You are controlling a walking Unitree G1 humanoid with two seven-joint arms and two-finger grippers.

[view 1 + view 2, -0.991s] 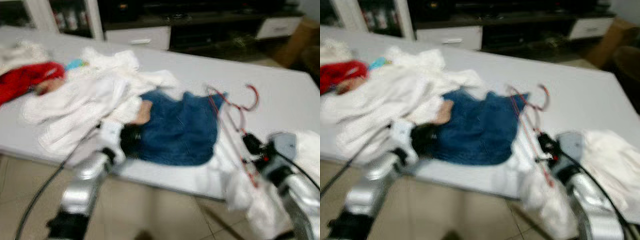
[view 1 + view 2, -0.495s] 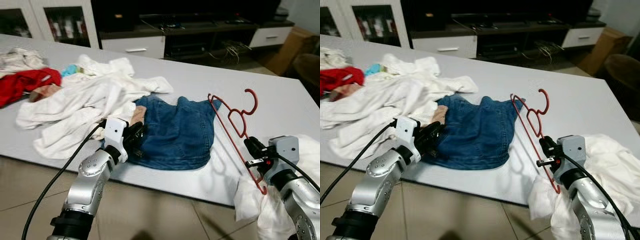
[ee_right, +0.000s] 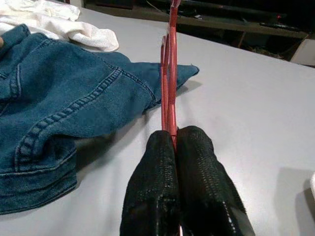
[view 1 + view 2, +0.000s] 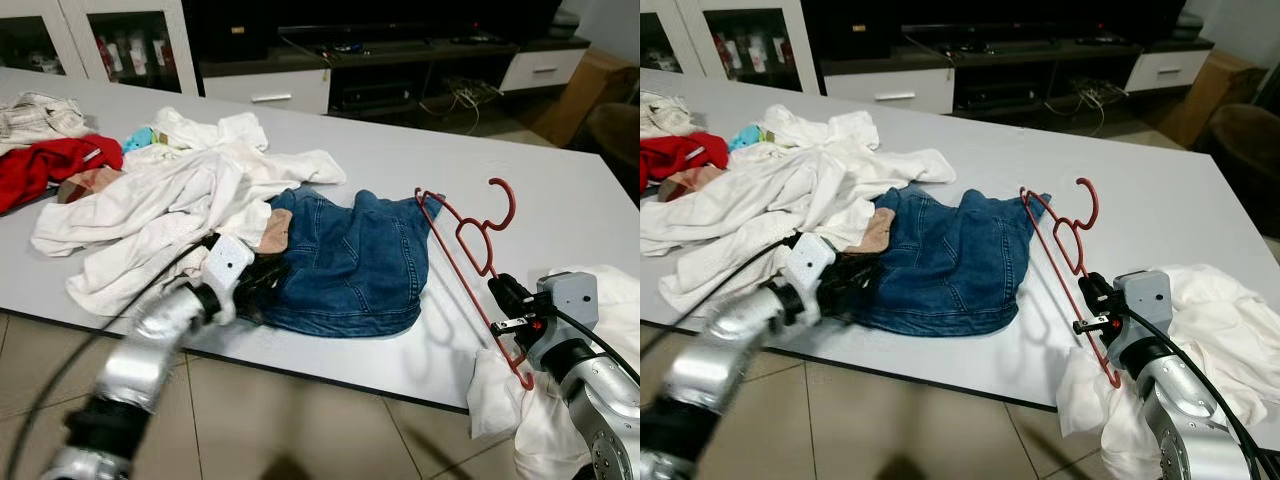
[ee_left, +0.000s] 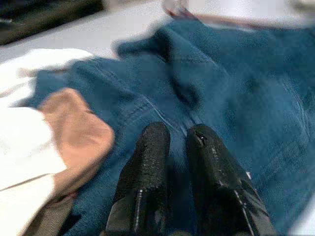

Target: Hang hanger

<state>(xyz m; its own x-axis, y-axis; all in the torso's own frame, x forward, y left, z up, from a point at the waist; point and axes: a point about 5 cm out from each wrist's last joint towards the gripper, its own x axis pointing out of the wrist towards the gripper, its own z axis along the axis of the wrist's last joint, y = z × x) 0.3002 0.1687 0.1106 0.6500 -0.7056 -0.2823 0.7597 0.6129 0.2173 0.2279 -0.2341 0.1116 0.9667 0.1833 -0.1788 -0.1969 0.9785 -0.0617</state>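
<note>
on the grey surface (image 4: pixel 560 190) i've got blue jeans (image 4: pixel 355 265) spread flat, soft and floppy; my left gripper (image 5: pixel 174 147) hovers over them, narrow, pinching nothing i can see. beside them my right gripper (image 3: pixel 174 142) clamps the red hanger (image 4: pixel 470 240): light, stiff, thin wire, likely to swivel.

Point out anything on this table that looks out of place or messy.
The clothes lie in unfolded heaps: crumpled white garments, a red one, and bunched blue jeans. More white cloth droops over the table edge. The red hanger, pinched in the right gripper, carries nothing.
</note>
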